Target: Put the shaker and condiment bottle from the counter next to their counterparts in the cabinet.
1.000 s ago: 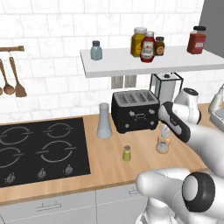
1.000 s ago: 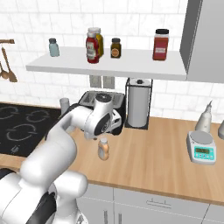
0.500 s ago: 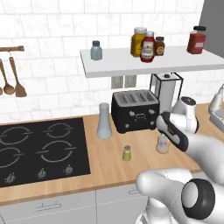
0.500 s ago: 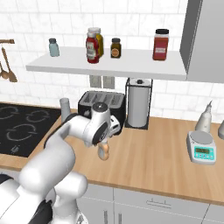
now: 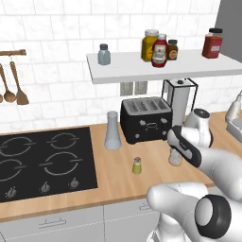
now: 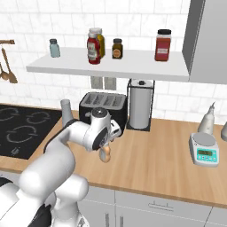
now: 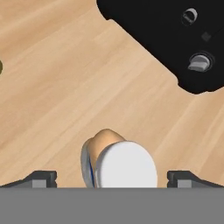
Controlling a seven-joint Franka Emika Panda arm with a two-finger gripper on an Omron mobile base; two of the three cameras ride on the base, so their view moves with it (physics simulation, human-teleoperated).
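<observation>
Lowered over the condiment bottle (image 7: pixel 118 164) with end effector (image 7: pixel 112 177) spread wide, ready to pinch it.

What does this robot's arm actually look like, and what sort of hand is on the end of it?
The arm is made of smooth, rounded white segments, glossy like plastic shells, with dark grey or black round caps and bands at the joints. No loose cables or markings can be made out. Its hand is a simple gripper with two small dark finger tips rather than human-like fingers.
</observation>
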